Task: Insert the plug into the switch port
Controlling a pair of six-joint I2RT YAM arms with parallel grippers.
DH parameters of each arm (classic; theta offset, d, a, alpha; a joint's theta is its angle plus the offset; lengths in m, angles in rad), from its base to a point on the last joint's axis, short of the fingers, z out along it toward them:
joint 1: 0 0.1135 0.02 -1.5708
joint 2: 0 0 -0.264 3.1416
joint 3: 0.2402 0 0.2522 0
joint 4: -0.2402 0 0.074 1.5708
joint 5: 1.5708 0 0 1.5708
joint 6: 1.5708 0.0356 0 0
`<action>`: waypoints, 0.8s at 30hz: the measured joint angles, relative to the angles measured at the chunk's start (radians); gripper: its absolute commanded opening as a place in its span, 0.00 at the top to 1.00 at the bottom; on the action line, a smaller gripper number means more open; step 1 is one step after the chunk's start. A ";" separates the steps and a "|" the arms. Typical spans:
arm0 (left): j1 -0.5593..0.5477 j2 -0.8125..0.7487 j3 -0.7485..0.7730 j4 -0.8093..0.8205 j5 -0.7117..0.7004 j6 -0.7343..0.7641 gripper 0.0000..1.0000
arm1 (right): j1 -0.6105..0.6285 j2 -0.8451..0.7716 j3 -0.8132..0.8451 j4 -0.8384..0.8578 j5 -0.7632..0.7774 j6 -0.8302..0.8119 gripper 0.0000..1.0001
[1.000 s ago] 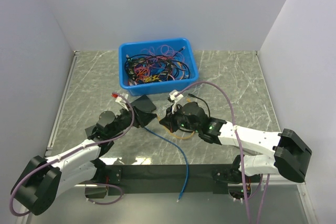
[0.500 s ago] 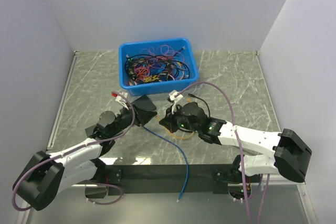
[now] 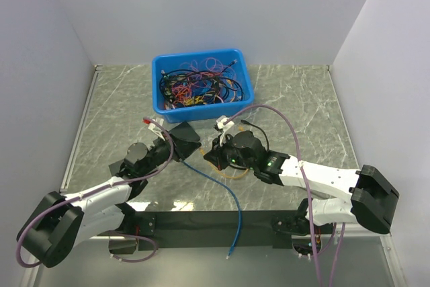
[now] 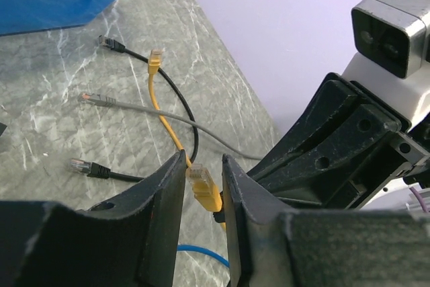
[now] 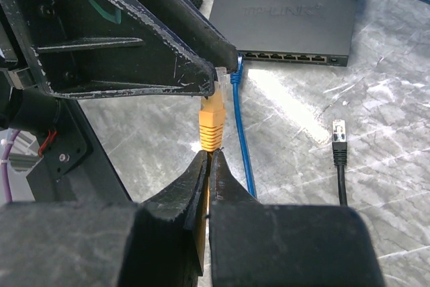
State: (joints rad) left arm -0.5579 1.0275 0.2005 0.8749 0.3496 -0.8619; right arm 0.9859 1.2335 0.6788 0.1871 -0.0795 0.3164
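A yellow network plug (image 5: 213, 115) on a yellow cable stands upright in my right gripper (image 5: 209, 154), which is shut on the cable just below the plug's boot. My left gripper (image 4: 203, 159) is open, with its two fingers on either side of the same plug (image 4: 203, 189); the plug lies against one finger and a gap shows at the other. The black switch (image 5: 289, 15) lies flat beyond them with its row of ports facing the grippers. In the top view, the switch (image 3: 185, 132) sits just behind my left gripper's fingers, on the bin side.
A blue cable (image 5: 242, 139) is plugged into the switch and runs to the near table edge (image 3: 228, 199). A blue bin (image 3: 195, 55) with tangled cables stands at the back. Loose black (image 5: 339, 142), grey (image 4: 94, 99) and yellow (image 4: 155, 58) cable ends lie on the marble table.
My left gripper has edged slightly toward the right gripper and the plug. The right arm has held still.
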 measured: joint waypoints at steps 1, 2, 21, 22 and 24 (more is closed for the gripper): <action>-0.002 0.000 -0.001 0.003 0.000 0.000 0.68 | 0.000 0.000 0.000 0.000 0.000 0.000 1.00; -0.003 0.000 -0.002 0.005 -0.001 0.001 0.69 | 0.000 0.000 0.000 0.000 0.000 0.000 1.00; -0.027 -0.057 -0.021 0.042 0.002 0.013 1.00 | 0.006 -0.060 -0.001 -0.028 0.040 0.021 0.46; -0.030 -0.069 -0.025 0.044 0.011 0.015 0.99 | 0.005 -0.089 -0.001 -0.026 0.041 0.029 0.46; -0.032 -0.089 -0.029 0.047 0.029 0.022 1.00 | 0.002 -0.149 -0.001 -0.024 0.033 0.035 0.45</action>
State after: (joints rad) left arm -0.5903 0.9386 0.1711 0.9218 0.3790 -0.8402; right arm 0.9874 1.0847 0.6781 0.1635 -0.0467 0.3519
